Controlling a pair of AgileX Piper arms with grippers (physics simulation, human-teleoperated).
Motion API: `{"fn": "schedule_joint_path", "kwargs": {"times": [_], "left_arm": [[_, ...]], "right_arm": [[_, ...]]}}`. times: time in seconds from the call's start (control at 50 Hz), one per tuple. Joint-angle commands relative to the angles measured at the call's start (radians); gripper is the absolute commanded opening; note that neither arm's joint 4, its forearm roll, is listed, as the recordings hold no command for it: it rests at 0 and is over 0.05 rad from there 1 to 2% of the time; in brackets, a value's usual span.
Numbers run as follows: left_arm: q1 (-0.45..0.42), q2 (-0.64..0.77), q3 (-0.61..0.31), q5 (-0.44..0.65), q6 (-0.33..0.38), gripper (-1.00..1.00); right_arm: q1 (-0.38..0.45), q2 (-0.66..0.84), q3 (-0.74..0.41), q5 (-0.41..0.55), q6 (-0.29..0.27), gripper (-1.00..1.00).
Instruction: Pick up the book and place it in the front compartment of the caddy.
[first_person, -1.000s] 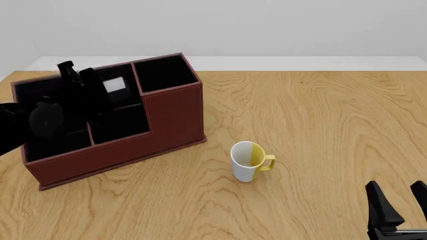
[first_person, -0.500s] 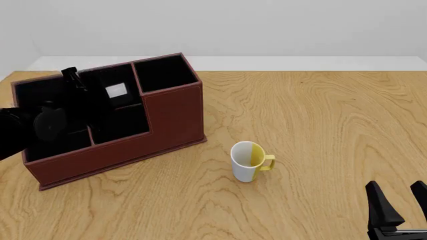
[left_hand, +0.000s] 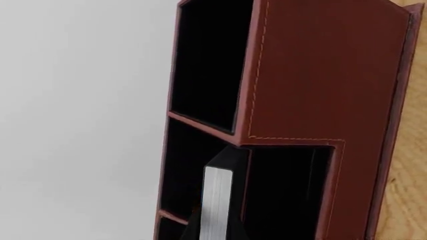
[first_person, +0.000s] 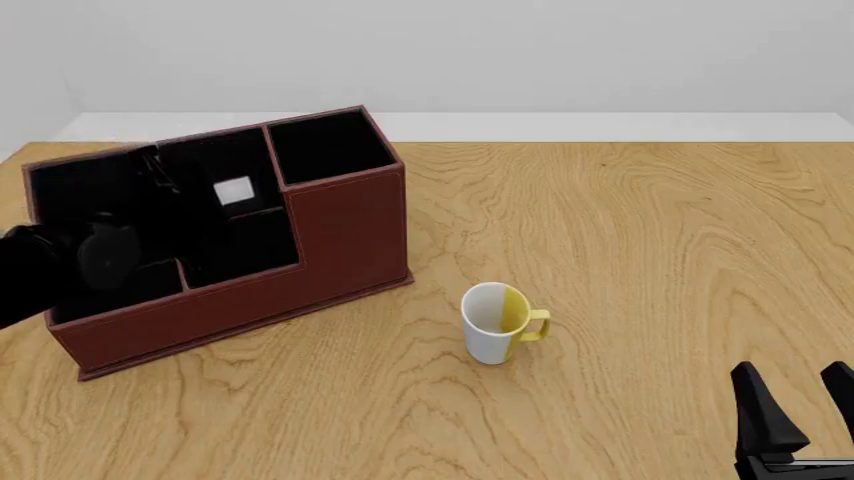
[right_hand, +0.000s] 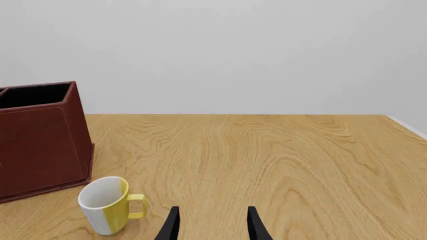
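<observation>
Your left arm (first_person: 60, 262) has sunk lower into the caddy (first_person: 350, 228) over the past second, and the white patch of the book (first_person: 232, 190) in the left part of the front view has shrunk and dropped with it, from above the inner divider to about level with it. That reads as the lowering stage of the placement, with the release yet to come.

The front view leaves it unclear which compartment the book is entering: dark arm against black lining hides the edges. The left wrist view fills that gap a little. There, at bottom centre, the book (left_hand: 217, 202) shows a pale strip of page edges with its black cover beside it, standing close against the red divider wall of the caddy (left_hand: 320, 75). Whether that puts it in the front compartment or the one behind, you cannot tell. The tips of the left jaws show at the bottom edge of that view, on either side of the book; they presumably hold the book, but neither view confirms it.

The right gripper (right_hand: 210, 222) waits at bottom right above the counter (first_person: 641, 230), jaws parted around nothing, with the mug (first_person: 498, 322) well apart from the caddy.
</observation>
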Motion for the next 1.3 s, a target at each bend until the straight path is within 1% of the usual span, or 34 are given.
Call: {"fn": "schedule_joint_path", "kwargs": {"times": [0.02, 0.22, 0.66, 0.9, 1.3], "left_arm": [[0.010, 0.008, 0.002, -0.024, 0.028, -1.00], [0.009, 0.020, 0.011, -0.041, 0.028, -1.00], [0.024, 0.044, -0.024, -0.034, 0.025, -1.00], [0.041, 0.070, -0.027, -0.056, 0.029, -1.00], [0.030, 0.109, -0.038, -0.080, 0.026, -1.00]], "right_arm": [[0.000, 0.000, 0.000, 0.000, 0.000, 1.00], [0.000, 0.000, 0.000, 0.000, 0.000, 1.00], [0.000, 0.000, 0.000, 0.000, 0.000, 1.00], [0.000, 0.000, 0.000, 0.000, 0.000, 1.00], [0.000, 0.000, 0.000, 0.000, 0.000, 1.00]]}}
